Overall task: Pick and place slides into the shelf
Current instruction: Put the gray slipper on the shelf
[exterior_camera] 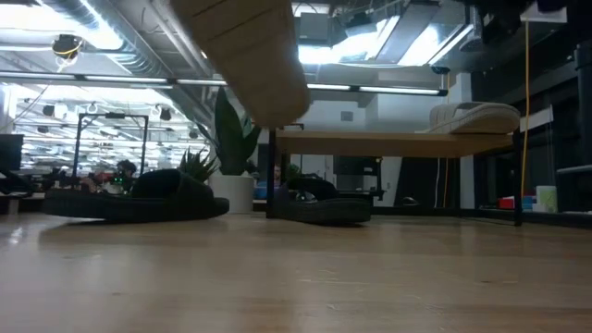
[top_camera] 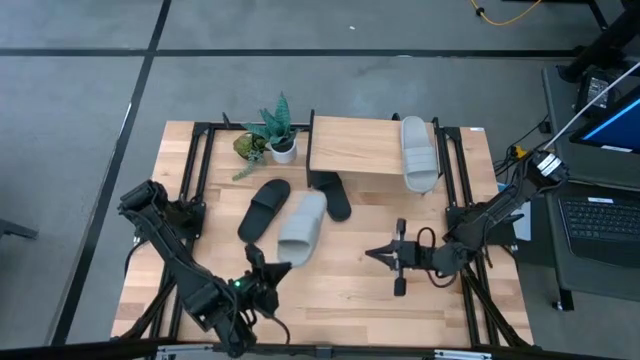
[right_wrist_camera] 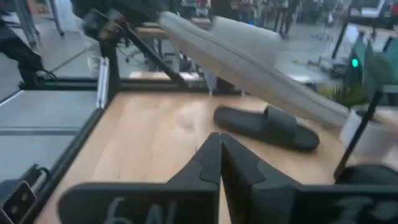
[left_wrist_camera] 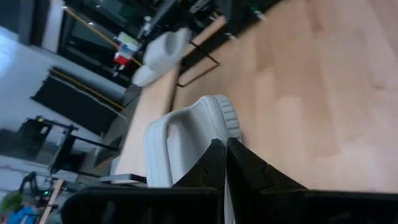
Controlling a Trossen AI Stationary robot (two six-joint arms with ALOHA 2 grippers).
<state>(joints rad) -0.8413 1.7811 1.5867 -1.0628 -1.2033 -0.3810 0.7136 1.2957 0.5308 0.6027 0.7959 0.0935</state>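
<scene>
Holding a light grey slide (top_camera: 301,228) by its heel end, the left fingers (top_camera: 268,272) are pinched shut on it, and it's up off the bench (top_camera: 340,290), tilted. The right fingers (top_camera: 388,256) hang closed and empty mid-bench. Another grey slide (top_camera: 418,152) lies on the shelf (top_camera: 355,146); two black slides (top_camera: 264,208) are in front of it.
</scene>
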